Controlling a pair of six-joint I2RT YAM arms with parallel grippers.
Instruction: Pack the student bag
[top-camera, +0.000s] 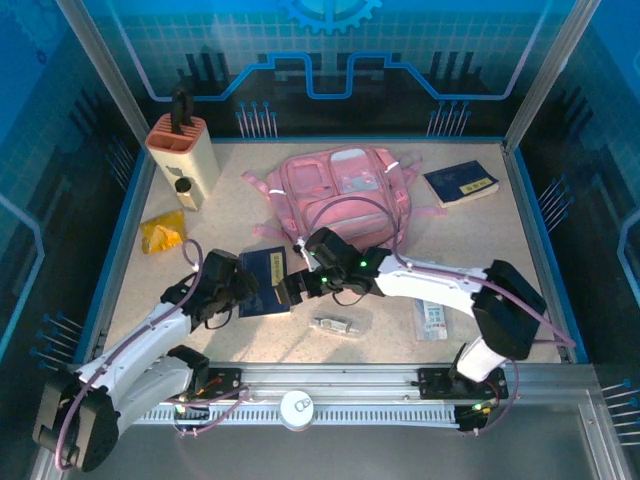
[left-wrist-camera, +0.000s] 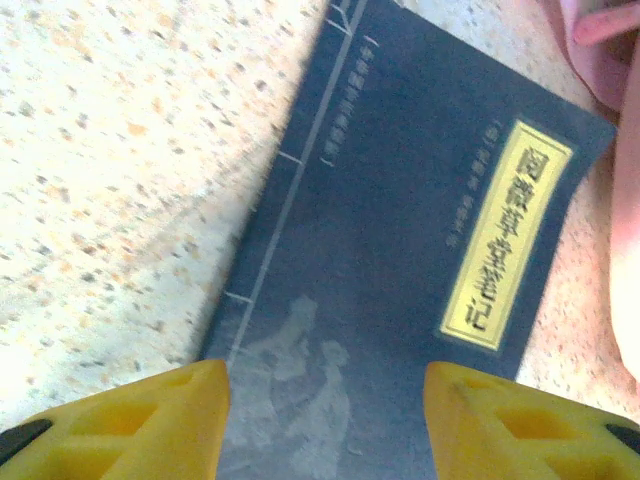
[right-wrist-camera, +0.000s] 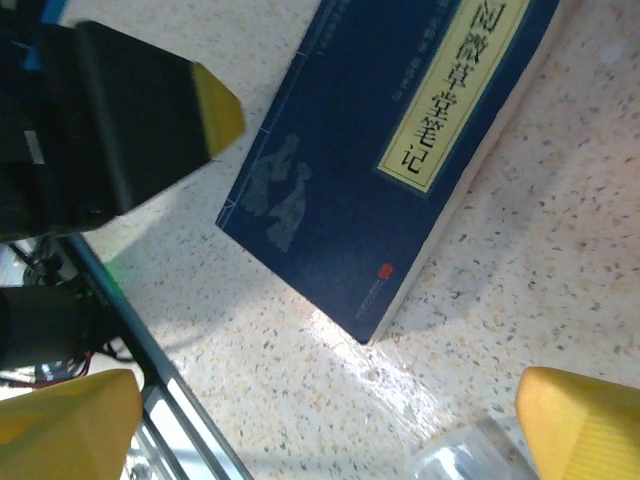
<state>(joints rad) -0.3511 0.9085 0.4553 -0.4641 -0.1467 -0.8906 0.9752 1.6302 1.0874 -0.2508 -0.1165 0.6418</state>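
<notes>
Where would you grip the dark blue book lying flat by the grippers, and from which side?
Probably across its narrow width at its near end, from above: the dark blue book lies flat, and the left gripper hangs over that end, jaws open and roughly square to its long edges.

Looks down on a dark blue book (left-wrist-camera: 400, 250) lying flat and askew on the speckled beige table (left-wrist-camera: 110, 150). Bears a yellow title label (left-wrist-camera: 508, 235) with dark characters toward the right side, pale stitch lines along the left edge, and a faint pale figure drawing (left-wrist-camera: 300, 380) at the near end. Catches pink fabric of the student bag (left-wrist-camera: 610, 60) at the far right, just beside the book's corner. Finds the left gripper (left-wrist-camera: 325, 430) at the near edge, yellow fingertips (left-wrist-camera: 130, 425) parted over the cover; contact unclear.
</notes>
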